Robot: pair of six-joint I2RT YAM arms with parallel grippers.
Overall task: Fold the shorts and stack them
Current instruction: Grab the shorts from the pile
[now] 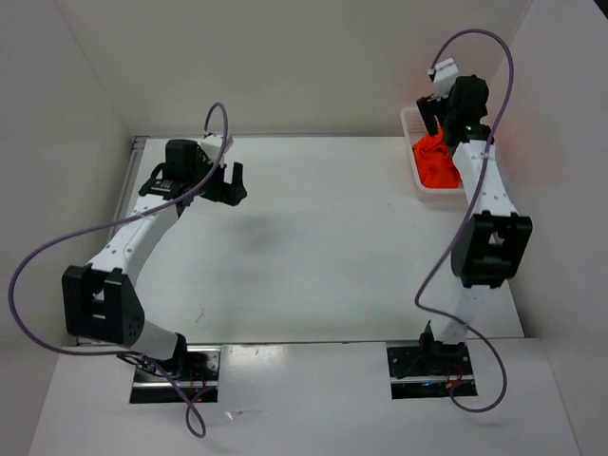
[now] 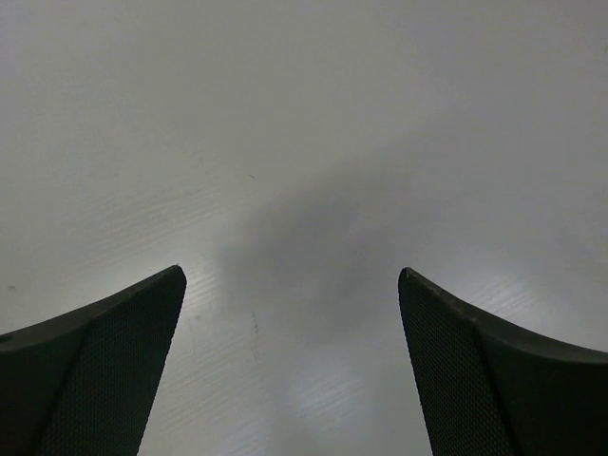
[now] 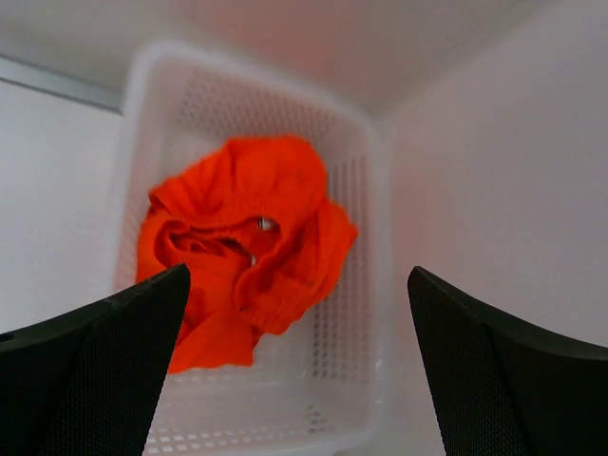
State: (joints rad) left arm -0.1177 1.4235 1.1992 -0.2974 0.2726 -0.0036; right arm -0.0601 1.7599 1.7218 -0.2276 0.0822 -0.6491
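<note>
Looking from overhead, found the shorts [image 1: 435,163] bunched in the white basket [image 1: 408,133] at the far right of the table [image 1: 323,237], right gripper [image 1: 435,122] over them. Via left wrist, saw left gripper [image 2: 292,275] spread wide, holding nothing; via right wrist, jaws equally wide above the fabric.

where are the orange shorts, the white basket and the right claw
shorts [image 3: 242,256], right wrist view, on the middle of the bunched cloth
basket [image 3: 350,323], right wrist view, on its right mesh wall
right claw [image 3: 297,274], right wrist view, midway between its two fingertips
</note>
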